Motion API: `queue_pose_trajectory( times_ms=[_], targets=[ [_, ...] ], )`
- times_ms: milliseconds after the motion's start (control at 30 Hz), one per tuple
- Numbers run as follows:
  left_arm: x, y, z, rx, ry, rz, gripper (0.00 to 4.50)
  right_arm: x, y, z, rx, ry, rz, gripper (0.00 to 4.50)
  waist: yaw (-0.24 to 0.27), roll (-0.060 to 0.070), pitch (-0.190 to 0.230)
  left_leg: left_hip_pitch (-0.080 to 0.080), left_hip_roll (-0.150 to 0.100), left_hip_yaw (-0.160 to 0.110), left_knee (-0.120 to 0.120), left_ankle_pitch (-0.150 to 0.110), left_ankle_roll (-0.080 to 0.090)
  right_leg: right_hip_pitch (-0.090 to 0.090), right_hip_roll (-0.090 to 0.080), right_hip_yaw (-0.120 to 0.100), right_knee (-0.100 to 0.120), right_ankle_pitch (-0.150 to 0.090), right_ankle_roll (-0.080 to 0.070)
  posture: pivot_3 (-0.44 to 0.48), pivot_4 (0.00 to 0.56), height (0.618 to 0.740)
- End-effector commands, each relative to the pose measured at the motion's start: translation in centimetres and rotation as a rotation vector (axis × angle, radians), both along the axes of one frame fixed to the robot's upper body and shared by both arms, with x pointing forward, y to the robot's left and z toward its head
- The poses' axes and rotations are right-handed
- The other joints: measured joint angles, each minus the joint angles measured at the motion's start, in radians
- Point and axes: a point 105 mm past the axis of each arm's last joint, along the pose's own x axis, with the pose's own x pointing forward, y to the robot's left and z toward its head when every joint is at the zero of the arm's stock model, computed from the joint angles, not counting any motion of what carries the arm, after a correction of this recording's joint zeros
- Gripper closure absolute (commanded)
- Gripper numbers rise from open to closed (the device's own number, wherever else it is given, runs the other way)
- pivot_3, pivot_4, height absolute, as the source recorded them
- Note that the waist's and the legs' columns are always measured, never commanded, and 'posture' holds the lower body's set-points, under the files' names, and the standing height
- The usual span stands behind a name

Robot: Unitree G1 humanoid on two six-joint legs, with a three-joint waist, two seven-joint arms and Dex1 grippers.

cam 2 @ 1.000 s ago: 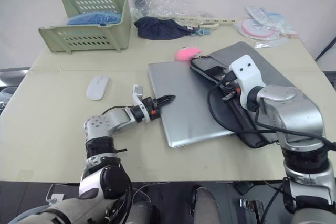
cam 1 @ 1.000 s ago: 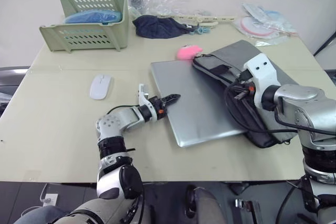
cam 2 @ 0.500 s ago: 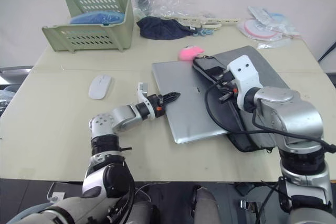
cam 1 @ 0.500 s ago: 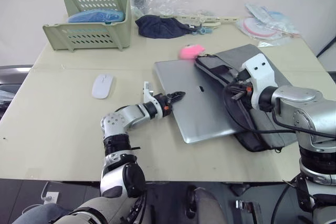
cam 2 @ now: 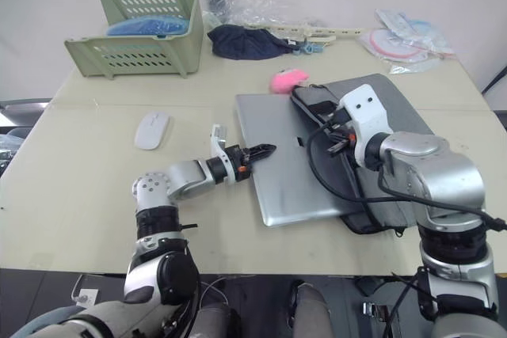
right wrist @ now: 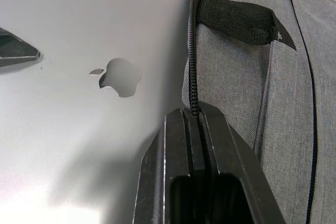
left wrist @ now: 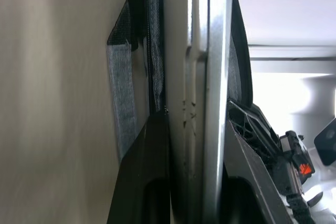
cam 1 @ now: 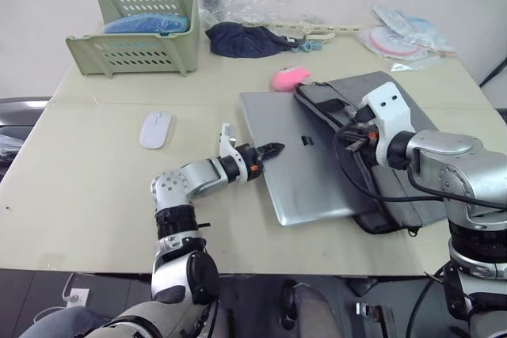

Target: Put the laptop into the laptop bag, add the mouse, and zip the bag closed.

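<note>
The silver laptop [cam 1: 305, 168] lies flat on the table with its right part inside the mouth of the grey laptop bag [cam 1: 412, 172]. My left gripper [cam 1: 270, 150] is shut on the laptop's left edge; the left wrist view shows one black finger [left wrist: 144, 177] on each face of the laptop's thin edge [left wrist: 198, 77]. My right gripper [right wrist: 193, 115] is shut on the bag's upper zipper lip [right wrist: 192, 51], holding it above the laptop lid [right wrist: 79, 51] near the apple logo [right wrist: 118, 76]. The white mouse [cam 1: 155, 128] rests on the table well left of the laptop.
A green basket [cam 1: 139, 29] stands at the back left. A dark navy cloth [cam 1: 245, 39] and plastic packets [cam 1: 400, 37] lie along the back edge. A pink plush [cam 1: 289, 78] sits just behind the bag's corner. Bare table [cam 1: 87, 187] spreads around the mouse.
The laptop has slid to the right, deeper into the bag's mouth, with my left gripper moving along on its edge. My right gripper has kept its hold on the bag's lip.
</note>
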Motion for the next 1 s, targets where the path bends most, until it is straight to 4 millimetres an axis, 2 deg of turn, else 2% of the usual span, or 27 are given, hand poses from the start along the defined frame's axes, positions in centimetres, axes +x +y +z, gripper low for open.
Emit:
queue_pose_trajectory(
  times_ms=[33, 200, 467, 833, 1000],
  targets=[
    [-1.6, -2.2, 1.4, -0.088, -0.040, -0.091, 3.99, -0.4, 0.3, 1.7, -0.005, -0.082, 0.017, 4.38, 0.000, 0.000, 0.000, 0.000, 0.000, 0.000, 0.000, 0.000, 0.000, 0.000, 0.000, 0.000, 0.000, 0.000, 0.000, 0.000, 0.150, 0.740],
    [-1.7, -3.1, 1.9, -0.093, -0.051, -0.112, 3.99, -0.3, 0.6, 1.7, -0.001, -0.086, 0.023, 4.38, 0.001, 0.000, 0.000, 0.000, 0.000, 0.000, 0.000, 0.000, 0.000, 0.000, 0.000, 0.000, 0.000, 0.000, 0.000, 0.000, 0.150, 0.740],
    [-1.3, -4.6, 1.3, -0.085, -0.039, -0.121, 3.99, -0.3, 1.2, 2.0, 0.008, -0.093, 0.036, 4.38, 0.001, 0.000, 0.000, 0.000, 0.000, 0.000, 0.000, 0.000, 0.000, 0.000, 0.000, 0.000, 0.000, 0.000, 0.000, 0.000, 0.150, 0.740],
    [0.7, -6.3, 1.4, -0.077, -0.063, -0.091, 3.99, -0.3, 1.8, 2.6, 0.012, -0.106, 0.049, 4.38, 0.002, 0.000, 0.000, 0.000, 0.000, 0.000, 0.000, 0.000, 0.000, 0.000, 0.000, 0.000, 0.000, 0.000, 0.000, 0.000, 0.150, 0.740],
    [0.7, -7.1, 1.5, -0.084, -0.074, -0.119, 3.99, -0.3, 2.0, 2.7, 0.015, -0.105, 0.055, 4.38, 0.000, 0.000, 0.000, 0.000, 0.000, 0.000, 0.000, 0.000, 0.000, 0.000, 0.000, 0.000, 0.000, 0.000, 0.000, 0.000, 0.150, 0.740]
  ],
)
